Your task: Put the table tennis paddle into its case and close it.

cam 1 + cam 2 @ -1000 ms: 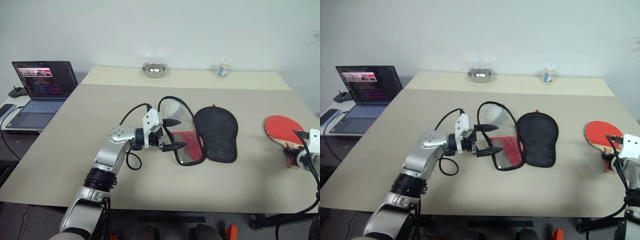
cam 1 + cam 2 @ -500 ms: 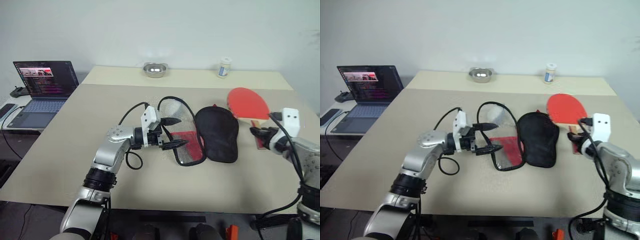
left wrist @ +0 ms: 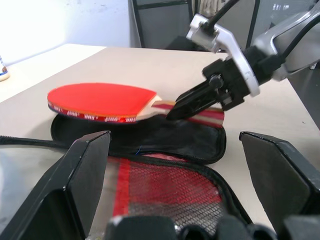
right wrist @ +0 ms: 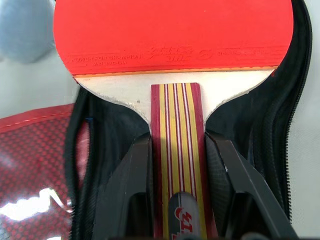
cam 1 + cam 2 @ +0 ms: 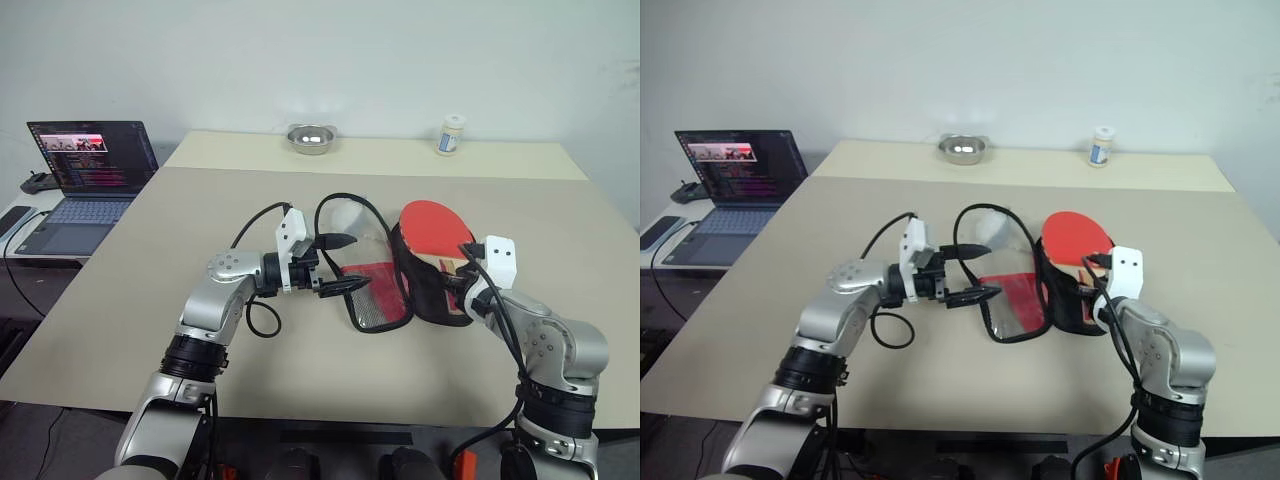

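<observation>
Paddle arrives over its open case.
The right claw, gripping the table tennis paddle by its handle, has swung in from three o'clock; the paddle hovers above the case, ready for insertion, while the left claw gapes empty on the desk.

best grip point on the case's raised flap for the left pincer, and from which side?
Take the black zip rim of the case on the raised mesh flap's near-left edge, coming level from the robot's left. The flap stands off the table there, so one finger of the open left pincer can go on each face. The right pincer holds the paddle over the black half, so the right side is blocked.
</observation>
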Controlling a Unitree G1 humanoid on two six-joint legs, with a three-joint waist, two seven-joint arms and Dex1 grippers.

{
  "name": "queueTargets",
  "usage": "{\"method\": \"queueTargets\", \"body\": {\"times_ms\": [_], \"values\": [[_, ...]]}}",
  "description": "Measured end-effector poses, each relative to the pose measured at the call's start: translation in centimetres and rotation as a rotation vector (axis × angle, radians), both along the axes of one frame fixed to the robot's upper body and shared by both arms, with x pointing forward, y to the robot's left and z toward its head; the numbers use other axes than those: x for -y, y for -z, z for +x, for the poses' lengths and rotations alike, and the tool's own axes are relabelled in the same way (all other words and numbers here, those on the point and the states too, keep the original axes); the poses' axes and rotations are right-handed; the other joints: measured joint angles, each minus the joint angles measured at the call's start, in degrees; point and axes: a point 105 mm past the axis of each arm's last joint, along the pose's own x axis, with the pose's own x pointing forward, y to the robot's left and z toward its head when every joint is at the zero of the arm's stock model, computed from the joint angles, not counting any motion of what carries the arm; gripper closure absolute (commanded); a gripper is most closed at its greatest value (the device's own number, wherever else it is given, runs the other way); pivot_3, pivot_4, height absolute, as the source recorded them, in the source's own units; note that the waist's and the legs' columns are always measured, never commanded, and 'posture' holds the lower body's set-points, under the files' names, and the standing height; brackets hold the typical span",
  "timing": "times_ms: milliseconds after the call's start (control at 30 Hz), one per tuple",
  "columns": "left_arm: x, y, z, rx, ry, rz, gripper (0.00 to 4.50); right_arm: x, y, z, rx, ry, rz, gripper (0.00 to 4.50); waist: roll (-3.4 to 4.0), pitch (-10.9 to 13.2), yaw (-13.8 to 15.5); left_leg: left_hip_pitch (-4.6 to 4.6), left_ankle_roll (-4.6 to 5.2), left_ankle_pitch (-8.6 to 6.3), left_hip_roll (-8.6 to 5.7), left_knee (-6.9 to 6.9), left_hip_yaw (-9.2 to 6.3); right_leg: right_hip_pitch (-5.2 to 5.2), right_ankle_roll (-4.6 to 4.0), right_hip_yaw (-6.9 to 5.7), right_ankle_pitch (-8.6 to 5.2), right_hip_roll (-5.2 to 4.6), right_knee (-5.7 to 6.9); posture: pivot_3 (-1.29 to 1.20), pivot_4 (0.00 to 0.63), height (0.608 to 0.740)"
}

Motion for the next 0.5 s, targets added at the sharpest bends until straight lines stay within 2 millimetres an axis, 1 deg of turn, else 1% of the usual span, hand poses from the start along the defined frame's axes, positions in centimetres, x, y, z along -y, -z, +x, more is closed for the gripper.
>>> {"method": "queueTargets", "body": {"times_ms": [233,300,333,367,467,500], "values": [[0.0,0.1,0.0,0.000,-0.002,0.002,0.00,0.0,1.4,0.8,-0.026,-0.001,-0.046,3.46,0.00,0.0,-0.1,0.00,0.00,0.00,0.01,-0.01,0.01,-0.02,0.00,0.01,0.00,0.00,0.00,0.00,0.150,0.740],[-0.1,0.1,-0.1,0.001,-0.002,0.002,0.00,0.0,1.6,0.9,-0.025,0.002,-0.042,2.74,0.00,0.0,-0.1,-0.01,0.00,0.00,0.01,-0.02,0.01,-0.02,0.00,0.01,0.00,0.00,0.01,0.00,0.150,0.740],[-0.1,0.1,-0.1,0.001,-0.003,0.003,0.00,-0.2,1.5,0.9,-0.020,0.001,-0.037,2.59,0.00,0.0,-0.1,0.00,0.00,0.00,0.01,-0.02,0.01,-0.02,0.00,0.01,0.00,0.00,0.01,0.00,0.150,0.740],[-0.1,0.1,-0.1,0.002,-0.004,0.005,0.00,-0.4,1.3,0.9,-0.010,-0.002,-0.030,2.29,0.00,0.0,-0.1,0.00,0.00,0.00,0.01,-0.02,0.01,-0.02,0.00,0.01,0.00,0.00,0.01,0.00,0.150,0.740],[-0.2,0.0,-0.1,0.007,-0.004,0.010,0.00,-0.9,1.1,0.9,0.004,-0.011,-0.021,1.20,0.00,0.0,-0.2,0.00,0.00,0.00,0.01,-0.02,0.01,-0.02,0.00,0.01,0.00,0.00,0.01,0.00,0.150,0.740],[-0.3,0.0,-0.1,0.006,-0.006,0.012,0.00,-1.0,0.8,0.8,0.014,-0.015,-0.023,0.92,0.00,0.0,-0.2,0.00,0.00,0.00,0.01,-0.02,0.01,-0.02,0.00,0.01,0.00,0.00,0.01,0.00,0.150,0.740]]}}
